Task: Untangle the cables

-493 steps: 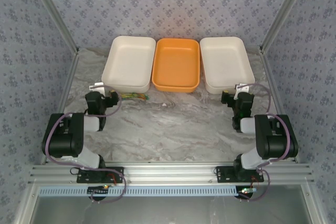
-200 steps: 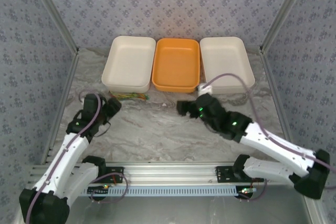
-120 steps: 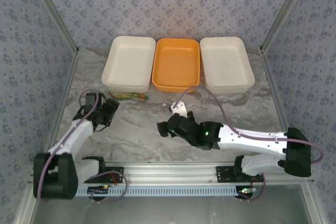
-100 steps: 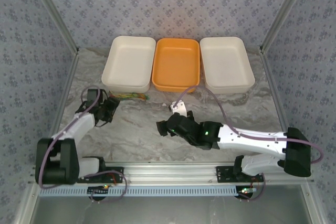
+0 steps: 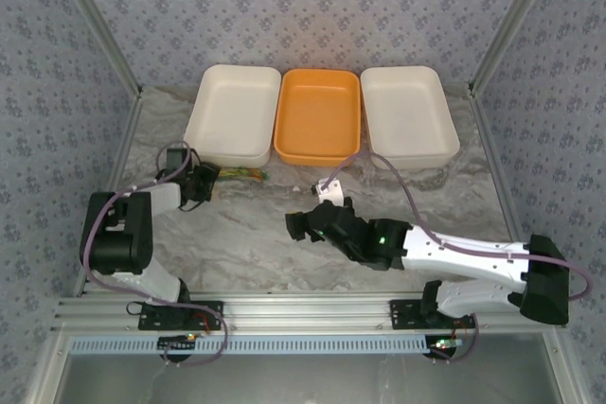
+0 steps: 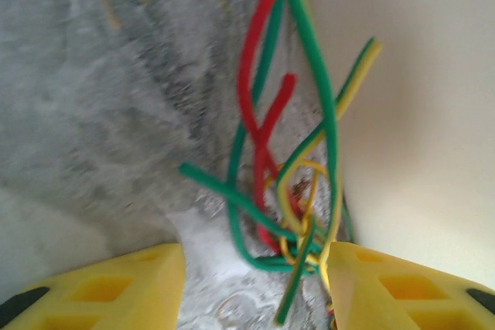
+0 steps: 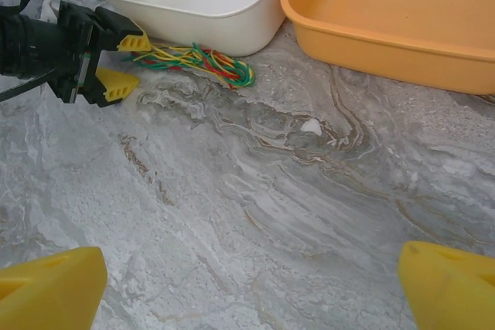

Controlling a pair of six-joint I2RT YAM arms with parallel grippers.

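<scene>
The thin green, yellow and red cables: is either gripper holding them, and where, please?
Neither. The left gripper stands open astride one end of the cables; the right gripper is open.

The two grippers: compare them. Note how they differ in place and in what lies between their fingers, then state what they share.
Place: the left gripper sits by the front wall of the left white tray; the right gripper is over bare table near the middle.
Between the fingers: the left gripper straddles one end of the cables; the right gripper has nothing there.
Shared: both are open, with yellow fingertips.
</scene>
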